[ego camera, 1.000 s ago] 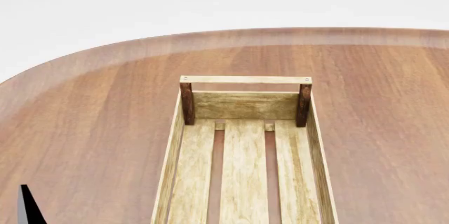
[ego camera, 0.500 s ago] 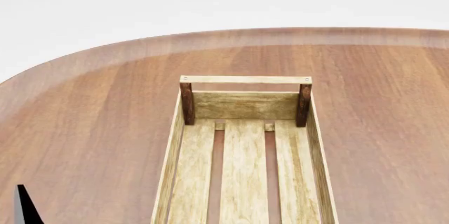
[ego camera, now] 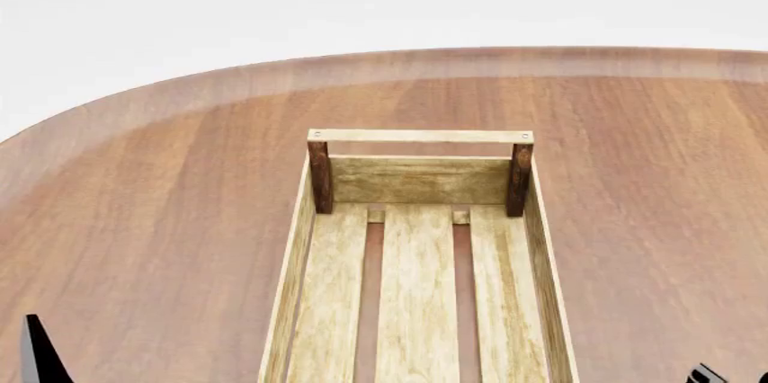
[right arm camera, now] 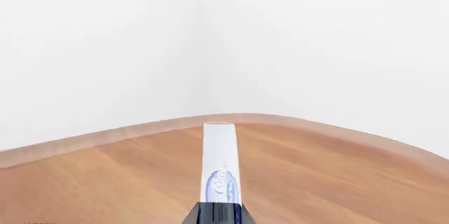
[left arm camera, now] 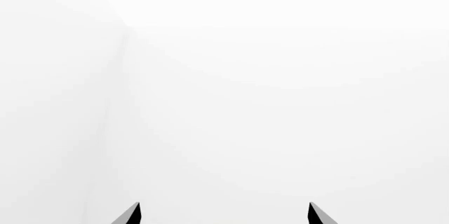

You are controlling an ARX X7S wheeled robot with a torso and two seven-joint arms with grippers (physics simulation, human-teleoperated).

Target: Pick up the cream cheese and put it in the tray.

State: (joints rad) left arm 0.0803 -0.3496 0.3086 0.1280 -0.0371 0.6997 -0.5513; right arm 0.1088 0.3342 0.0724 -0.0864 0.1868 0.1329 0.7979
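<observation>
R gripper (right arm camera: 218, 214): jaws closed on the cream cheese (right arm camera: 220, 163), box held edge-on above the table (right arm camera: 105, 182), sticking out past the tips; only a dark tip shows at head view's lower R corner.
L gripper (left arm camera: 223, 214): two dark tips set wide apart, nothing betw. them, facing blank white wall; one tip shows in head view, lower L.
Tray (ego camera: 294, 257): on table centre, slatted bottom bare, dark posts + rail at far end.
Cream cheese vs tray: not in tray; not seen in head view.
</observation>
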